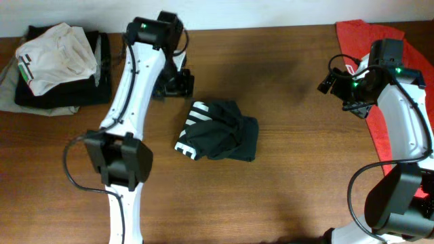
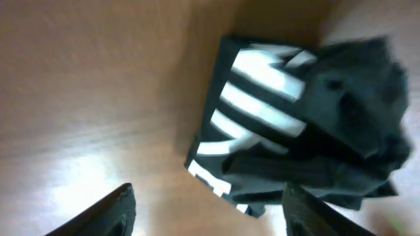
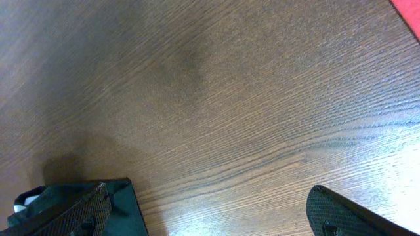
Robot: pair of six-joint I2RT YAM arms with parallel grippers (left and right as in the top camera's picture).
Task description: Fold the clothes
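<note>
Black shirt is lying bunched on the bench. Left jaws are hovering just beside it, apart and empty, likely readying another fold; right jaws are waiting, wide apart, well clear of it.

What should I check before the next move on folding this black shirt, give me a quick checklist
1. Left end effector open, holding nothing: ok.
2. Right end effector open, holding nothing: ok.
3. Black T-shirt lies apart from the red T-shirt and the folded stack: ok.
4. Black T-shirt folded neatly: not ok, one side is rumpled and bunched.
5. Layers underneath lying flat: cannot tell.
</note>
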